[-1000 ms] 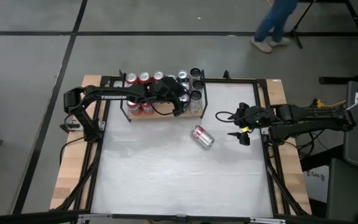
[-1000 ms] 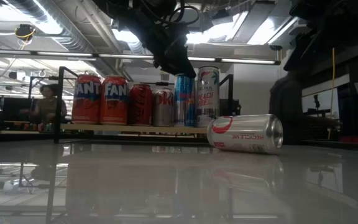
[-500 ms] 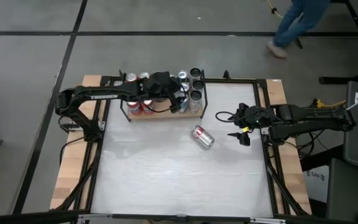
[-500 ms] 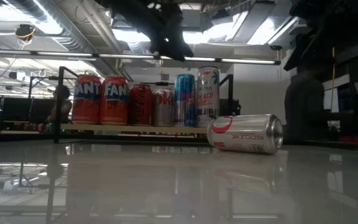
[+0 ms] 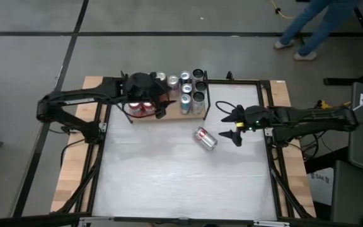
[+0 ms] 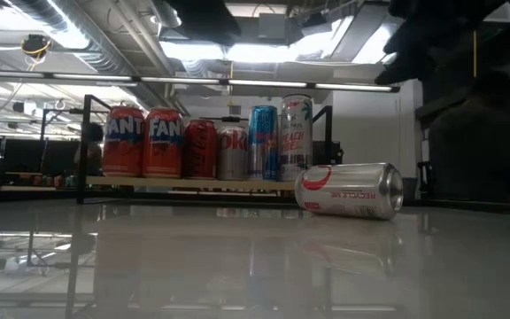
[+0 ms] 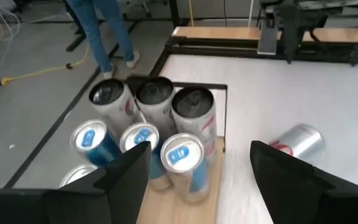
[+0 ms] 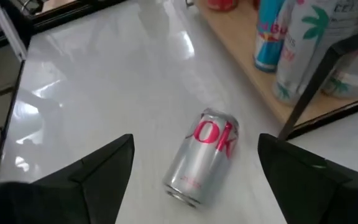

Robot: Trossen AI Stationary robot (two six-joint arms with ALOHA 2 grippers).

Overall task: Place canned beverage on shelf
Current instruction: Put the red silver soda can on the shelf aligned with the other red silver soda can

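Grey floor lay all around the white surface (image 5: 181,176), and a person in blue jeans (image 5: 314,25) walked past at the far side. On the far edge of the surface sat the shelf (image 5: 197,115), a wooden board with thin black rails. It was packed with standing cans: orange Fanta cans (image 6: 127,142), a red cola can (image 6: 200,149), a silver Diet Coke (image 6: 232,152), a blue Red Bull can (image 6: 263,142) and a tall pale can (image 6: 297,137).

One more can was not on the shelf. This silver Diet Coke can (image 5: 205,138) lay on its side on the white surface, just in front of the shelf's right end, not touching it.

The right end effector (image 5: 234,127) hung near that lying can, on its right side. Its two dark fingers (image 8: 98,168) were spread wide, with the can showing between them in the right wrist view, but they held nothing.

The left end effector (image 5: 159,104) was up over the left part of the shelf, above the red cans. Its fingers (image 7: 129,171) were spread apart too, and nothing was pinched between them.
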